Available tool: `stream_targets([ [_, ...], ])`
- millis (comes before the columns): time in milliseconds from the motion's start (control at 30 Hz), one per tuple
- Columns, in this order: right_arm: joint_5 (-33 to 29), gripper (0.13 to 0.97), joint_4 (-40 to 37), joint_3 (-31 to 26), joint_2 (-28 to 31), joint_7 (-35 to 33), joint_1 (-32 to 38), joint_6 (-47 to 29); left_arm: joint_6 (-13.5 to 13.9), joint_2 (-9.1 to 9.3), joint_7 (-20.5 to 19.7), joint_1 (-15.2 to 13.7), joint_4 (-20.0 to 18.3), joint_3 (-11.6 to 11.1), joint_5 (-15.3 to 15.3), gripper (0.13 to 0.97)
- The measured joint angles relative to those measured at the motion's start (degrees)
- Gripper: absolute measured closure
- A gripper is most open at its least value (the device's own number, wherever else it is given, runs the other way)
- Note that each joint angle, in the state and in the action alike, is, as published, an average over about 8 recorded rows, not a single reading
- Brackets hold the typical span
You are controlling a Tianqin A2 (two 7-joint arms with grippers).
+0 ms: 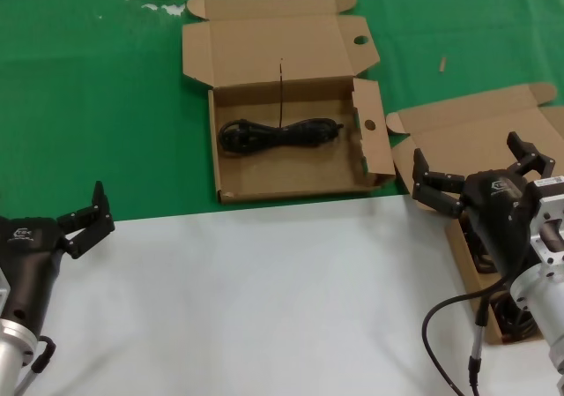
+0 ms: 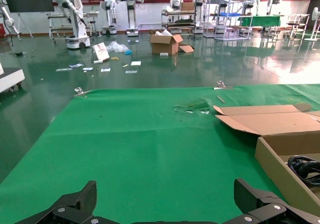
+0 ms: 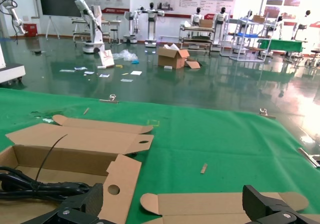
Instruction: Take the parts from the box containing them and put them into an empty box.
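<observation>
The wide mailer box [image 1: 236, 174], whose side flap has a round hole, lies open at the table's centre back. One black coiled cable [image 1: 278, 134] lies across its floor; the same cable [image 3: 40, 186] and holed flap [image 3: 120, 179] show in the right wrist view. The plain-lidded box [image 1: 467, 136] sits at the right. My right gripper [image 1: 476, 168] hovers open over it, holding nothing, and its arm hides most of the inside. Dark cable bundles [image 1: 518, 318] peek out beneath the arm. My left gripper [image 1: 92, 218] waits open at the near left, empty.
A white sheet [image 1: 264, 299] covers the near half of the table and green cloth [image 1: 88, 105] the far half. My own thick black cable [image 1: 438, 325] loops beside the right arm. In the left wrist view the mailer box wall [image 2: 280, 169] stands off to one side.
</observation>
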Motion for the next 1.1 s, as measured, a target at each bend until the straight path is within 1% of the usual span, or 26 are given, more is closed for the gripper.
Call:
stream_targets([
  [1100,0.0,0.129,0.0,0.0,0.0,0.0,0.0,0.0,0.0,0.0,0.0,0.0,0.0,0.0,0.0,0.132],
])
